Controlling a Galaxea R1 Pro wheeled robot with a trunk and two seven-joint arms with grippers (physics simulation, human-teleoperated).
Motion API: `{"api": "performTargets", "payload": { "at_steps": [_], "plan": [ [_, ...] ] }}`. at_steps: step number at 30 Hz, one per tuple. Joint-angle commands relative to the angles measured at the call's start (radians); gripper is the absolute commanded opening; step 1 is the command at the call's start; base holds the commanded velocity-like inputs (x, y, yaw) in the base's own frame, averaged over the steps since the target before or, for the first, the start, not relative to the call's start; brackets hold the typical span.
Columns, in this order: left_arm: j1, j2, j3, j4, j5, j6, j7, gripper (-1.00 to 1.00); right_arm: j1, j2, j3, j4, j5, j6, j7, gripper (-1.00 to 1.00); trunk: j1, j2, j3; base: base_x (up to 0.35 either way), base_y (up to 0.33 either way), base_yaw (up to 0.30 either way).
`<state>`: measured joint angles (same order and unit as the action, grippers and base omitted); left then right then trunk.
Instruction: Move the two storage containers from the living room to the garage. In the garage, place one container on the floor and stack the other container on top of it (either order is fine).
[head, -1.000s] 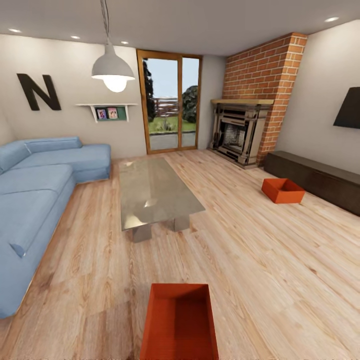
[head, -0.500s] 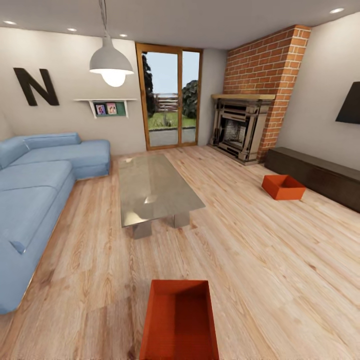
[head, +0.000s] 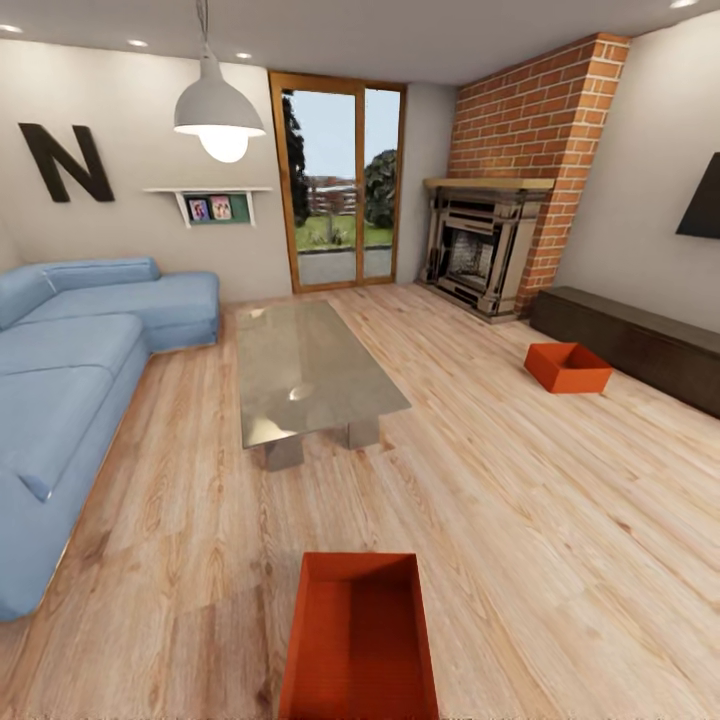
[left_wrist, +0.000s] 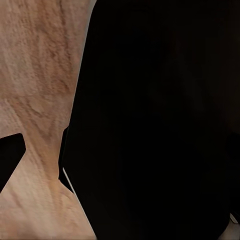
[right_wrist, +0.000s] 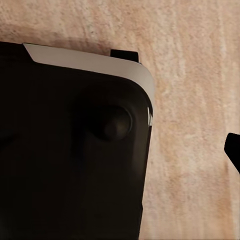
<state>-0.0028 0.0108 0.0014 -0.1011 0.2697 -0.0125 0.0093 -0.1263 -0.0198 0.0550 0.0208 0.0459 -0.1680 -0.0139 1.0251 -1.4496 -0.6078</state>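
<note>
You're in the living room | near storage container (head: 358, 635) sits on the plank floor (head: 520, 540) straight ahead, open side up, well placed for a pickup | far storage container (head: 568, 366) lies by the dark low cabinet (head: 640, 345), right of the glass coffee table (head: 305, 375) | end effector states: cannot tell, both wrist views mostly dark robot body.

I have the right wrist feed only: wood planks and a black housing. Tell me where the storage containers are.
Observer: One orange-red container is directly in front of the robot, open side up and empty.
Operator: Give me the other one.
Observer: The second container sits ahead to the right, on the plank floor near the dark low cabinet.
Operator: Name the nearest furniture.
Observer: The glass coffee table stands ahead, left of the line between them.
</note>
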Motion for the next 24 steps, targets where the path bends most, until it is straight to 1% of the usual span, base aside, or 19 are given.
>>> {"api": "performTargets", "payload": {
  "at_steps": [1, 24],
  "plan": [
    [0.0, 0.0, 0.0, 0.0, 0.004, -0.001, 0.001, 1.0, -0.001, 0.0, 0.005, 0.002, 0.005, -0.004, -0.001, 1.0, 0.0, 0.0, -0.002, 0.0, 0.0, 0.0],
    [0.0, 0.0, 0.0, 0.0, 0.005, -0.001, 0.001, 1.0, -0.001, -0.001, 0.005, 0.002, 0.002, -0.002, -0.001, 1.0, 0.0, 0.0, -0.039, 0.0, 0.0, 0.0]
  ]
}}
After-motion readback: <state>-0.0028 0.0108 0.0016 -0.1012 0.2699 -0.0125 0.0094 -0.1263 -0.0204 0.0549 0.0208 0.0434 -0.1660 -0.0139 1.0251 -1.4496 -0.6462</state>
